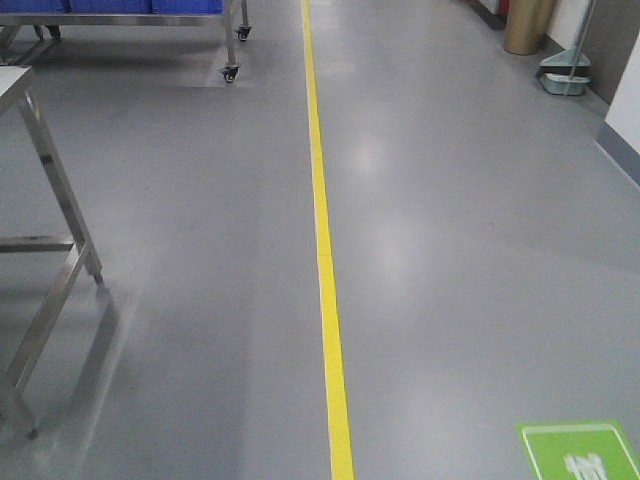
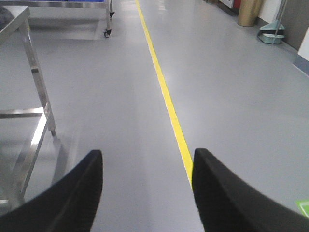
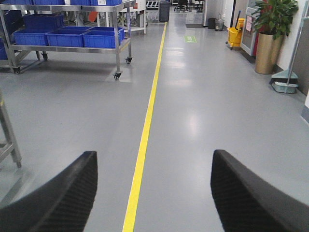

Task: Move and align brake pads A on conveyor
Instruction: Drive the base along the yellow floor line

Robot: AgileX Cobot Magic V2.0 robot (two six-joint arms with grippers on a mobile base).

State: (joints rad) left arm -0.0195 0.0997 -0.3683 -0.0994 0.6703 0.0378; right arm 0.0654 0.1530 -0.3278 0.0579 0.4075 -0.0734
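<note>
Both ribbed, splayed: L pincer [image 2: 147,157], R pincer [image 3: 154,157]

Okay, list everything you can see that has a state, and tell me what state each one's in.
Left gripper: open, empty.
Right gripper: open, empty.
Rack: on casters left of the yellow line, holding blue bins.
Table: standing at the left, only partly in view.
Plant: upright in its pot.
Brake pads, conveyor: not in view.

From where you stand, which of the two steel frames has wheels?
The far rack holding blue bins: small casters sit under its legs. The near table on the left stands on plain feet.
</note>
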